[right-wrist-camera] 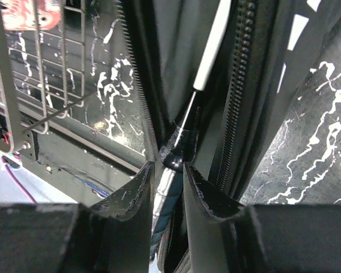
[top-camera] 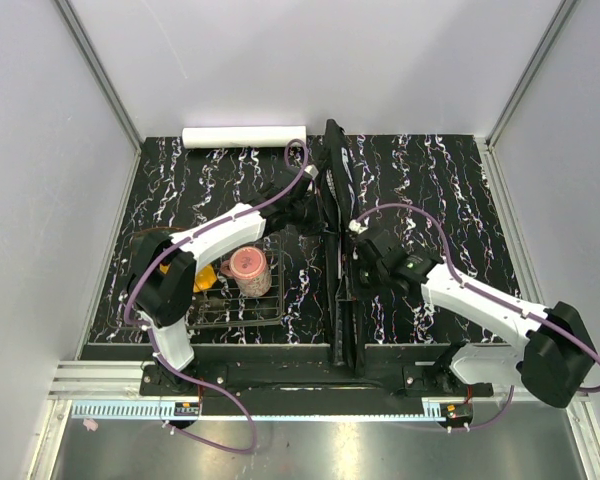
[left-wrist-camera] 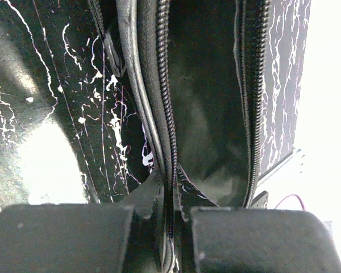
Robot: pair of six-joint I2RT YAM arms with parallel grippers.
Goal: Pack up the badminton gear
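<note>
While the black marbled counter (top-camera: 430,190) is carrying everything, the long black bag (top-camera: 333,165) is lying down its middle from near to far, its zip standing open. The white tube (top-camera: 244,136) is lying along the far edge, left of the bag. A wire rack (top-camera: 235,312) is sitting at near left with a pink cup (top-camera: 248,268) on it. I am pinching one zip edge of the bag with my left tool (left-wrist-camera: 170,199), its fingers pressed together on the fabric. My right tool (right-wrist-camera: 169,170) is reaching into the bag's opening, its fingers standing narrowly apart on either side of a racket (right-wrist-camera: 179,145) handle; I cannot tell whether they are gripping it.
</note>
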